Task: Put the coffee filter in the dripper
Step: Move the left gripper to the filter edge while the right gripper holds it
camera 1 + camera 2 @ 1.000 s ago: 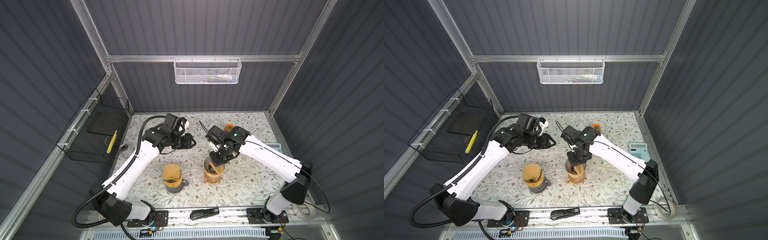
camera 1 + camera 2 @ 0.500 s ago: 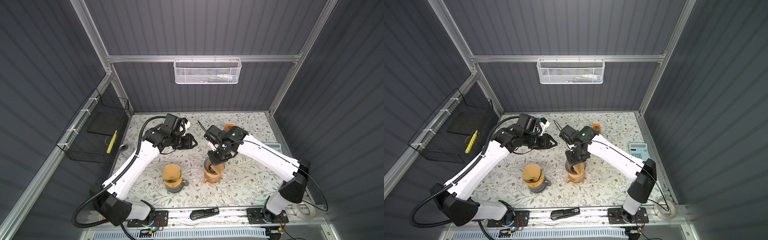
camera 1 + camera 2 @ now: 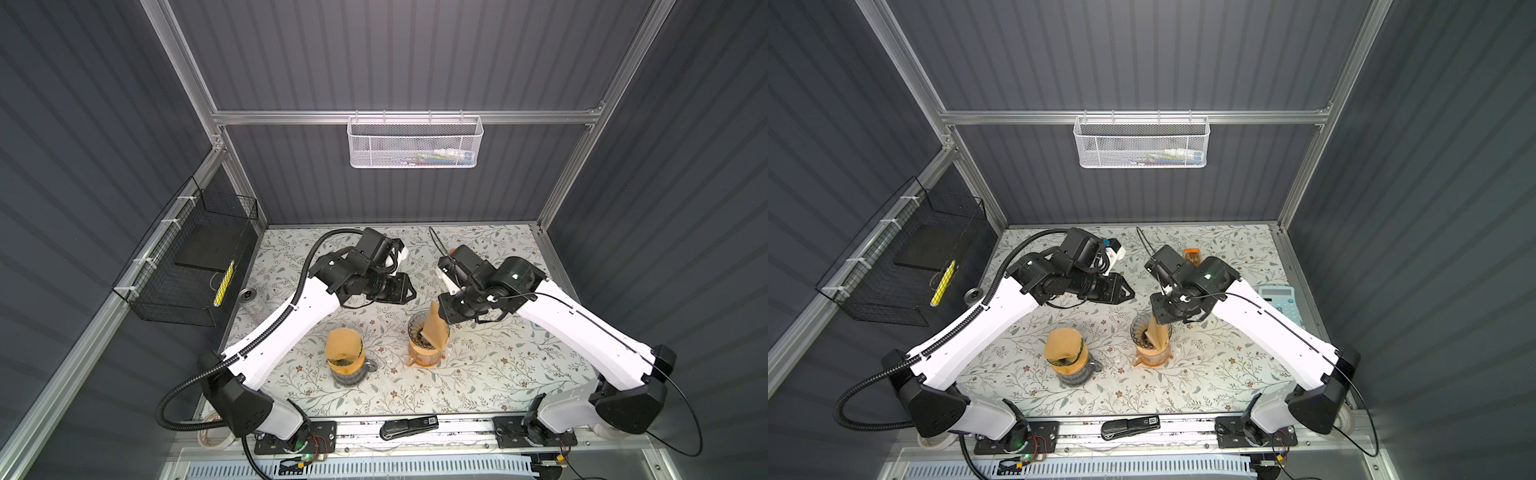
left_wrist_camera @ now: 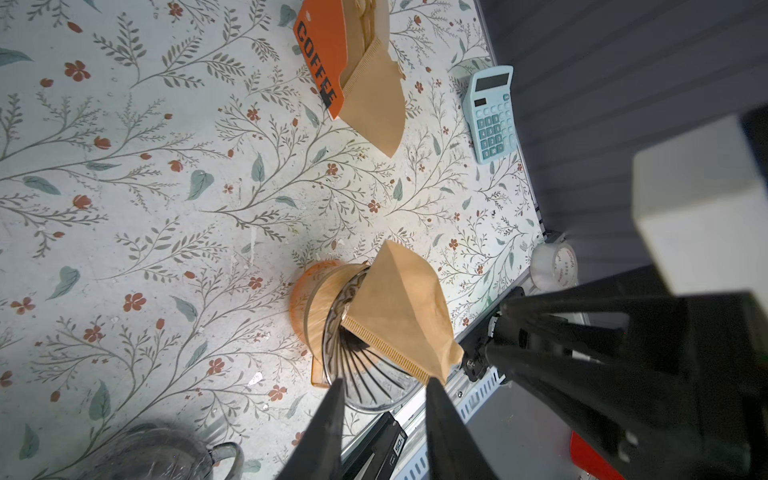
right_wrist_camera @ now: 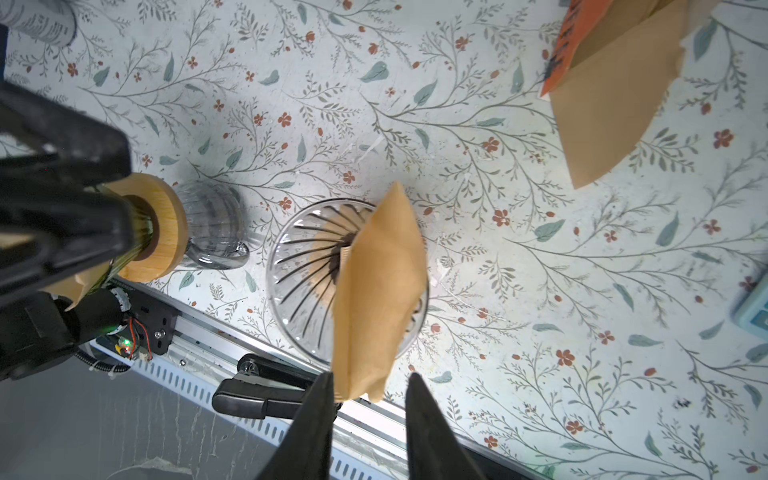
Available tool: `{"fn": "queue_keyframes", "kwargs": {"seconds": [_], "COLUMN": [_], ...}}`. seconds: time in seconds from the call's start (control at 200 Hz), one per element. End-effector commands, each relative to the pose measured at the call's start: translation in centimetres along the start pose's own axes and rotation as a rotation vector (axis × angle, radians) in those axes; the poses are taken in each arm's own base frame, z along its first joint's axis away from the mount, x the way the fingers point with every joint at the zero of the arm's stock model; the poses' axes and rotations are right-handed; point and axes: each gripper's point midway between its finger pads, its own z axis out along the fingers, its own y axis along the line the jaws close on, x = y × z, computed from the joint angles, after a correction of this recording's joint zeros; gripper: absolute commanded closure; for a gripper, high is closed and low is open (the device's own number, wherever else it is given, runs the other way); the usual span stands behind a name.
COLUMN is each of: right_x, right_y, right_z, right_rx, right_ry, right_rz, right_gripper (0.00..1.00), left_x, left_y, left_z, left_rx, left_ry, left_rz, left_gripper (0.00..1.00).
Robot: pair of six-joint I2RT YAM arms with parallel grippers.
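Observation:
The brown paper coffee filter (image 3: 434,330) (image 5: 378,291) stands folded flat in the clear ribbed dripper (image 3: 415,332) (image 5: 299,266), tip down, leaning over the rim on one side. The dripper sits on an amber base near the table's middle. My right gripper (image 5: 370,376) (image 3: 1160,320) hovers just above the filter's upper edge, open, with that edge loose between the fingers. My left gripper (image 4: 384,380) (image 3: 411,291) hangs open and empty behind and to the left of the dripper (image 4: 361,370), pointing toward the filter (image 4: 399,307).
A glass carafe with a wooden collar and its own brown filter (image 3: 345,357) stands left of the dripper. An orange pack of filters (image 4: 332,54) lies at the back, a blue calculator (image 3: 1281,299) at the right edge, a black stapler (image 3: 409,426) on the front rail.
My right gripper's jaws have opened off the filter, which stays leaning in the dripper. My left gripper has drifted slightly right and its jaws have narrowed a little.

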Motion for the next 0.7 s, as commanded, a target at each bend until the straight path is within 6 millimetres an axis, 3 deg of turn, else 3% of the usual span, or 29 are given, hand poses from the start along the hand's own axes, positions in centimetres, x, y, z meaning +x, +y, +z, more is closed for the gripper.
{"fn": "queue_keyframes", "kwargs": {"seconds": [0.0,0.17,0.365,0.695], "right_x": [0.1,0.7,1.1,0.9], "right_y": [-1.8,-3.3,-3.5,-2.5], "right_z": [0.4,0.6,1.6,2.5], "right_rx": [-0.043,-0.097,-0.109,-0.135], "right_ry": [-0.024,-0.059,-0.039,-0.002], "right_rz": [0.115,0.184,0.197,0.173], "right_gripper": [0.72,0.76,0.78,0.78], "left_x": [0.0,0.5,1.6,3.2], "left_y": [-1.2,-3.3,-5.3,-4.4], "left_z": [0.0,1.6,4.6,6.4], "left_rx": [0.003,0.026,0.063,0.021], "left_ry": [0.016,0.060,0.114,0.160], "left_rz": [0.040,0.085,0.099,0.092], "left_gripper": [0.68,0.70,0.73,0.75]}}
